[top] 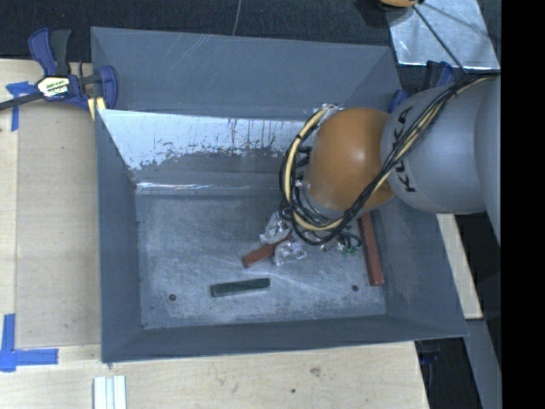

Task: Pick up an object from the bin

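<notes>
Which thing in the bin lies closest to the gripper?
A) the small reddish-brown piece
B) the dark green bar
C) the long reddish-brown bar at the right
A: the small reddish-brown piece ends right at the gripper.

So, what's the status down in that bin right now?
Gripper low in the bin, near the middle. Small reddish-brown piece at its tip, hold unconfirmed. Dark green bar nearer the front, long brown stick at view's right, both clear.

- One camera looks down on the grey bin (119, 254) from above, slightly tilted.
- The bin fills mid-frame; the arm (443, 156) enters from the right.
</notes>
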